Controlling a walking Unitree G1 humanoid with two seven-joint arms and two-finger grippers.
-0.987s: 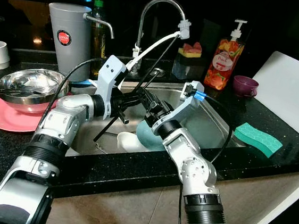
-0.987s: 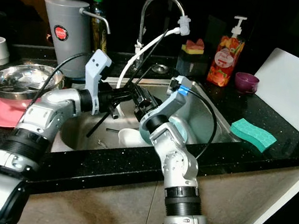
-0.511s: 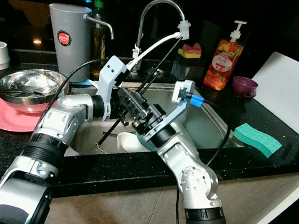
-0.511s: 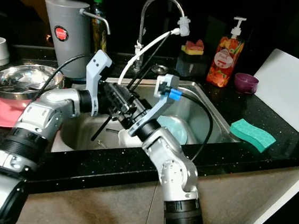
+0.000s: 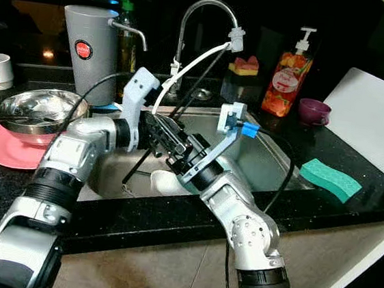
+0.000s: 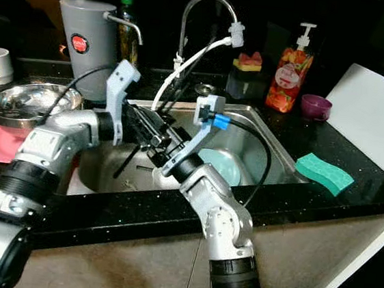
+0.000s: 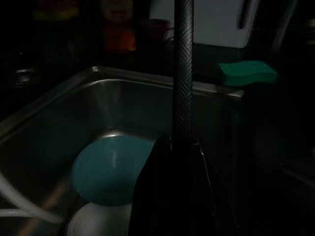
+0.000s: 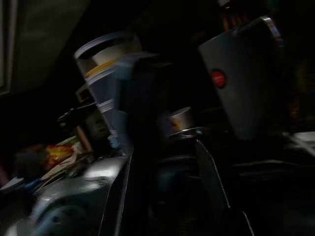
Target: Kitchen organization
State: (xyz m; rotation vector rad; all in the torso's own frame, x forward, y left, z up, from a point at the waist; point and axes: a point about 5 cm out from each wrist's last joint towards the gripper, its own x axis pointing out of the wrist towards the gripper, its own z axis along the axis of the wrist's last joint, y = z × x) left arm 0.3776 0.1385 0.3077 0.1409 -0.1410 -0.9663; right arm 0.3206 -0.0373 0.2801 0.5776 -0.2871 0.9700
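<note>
Both grippers are crossing over the sink (image 5: 272,167), the left gripper (image 5: 157,135) partly hiding behind the right gripper (image 5: 168,140). I cannot tell how open the right gripper's fingers are. The 2 wrist views are staying very dark.

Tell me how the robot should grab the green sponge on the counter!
Probably from straight above, one finger on each long side. The green sponge lies flat on the black counter right of the sink, with open space around it, and its narrow width looks easier to pinch than its length.

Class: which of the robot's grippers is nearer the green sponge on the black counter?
Right. The right gripper is over the sink's middle, its body closer to the green sponge; the left gripper's body sits farther left.
</note>
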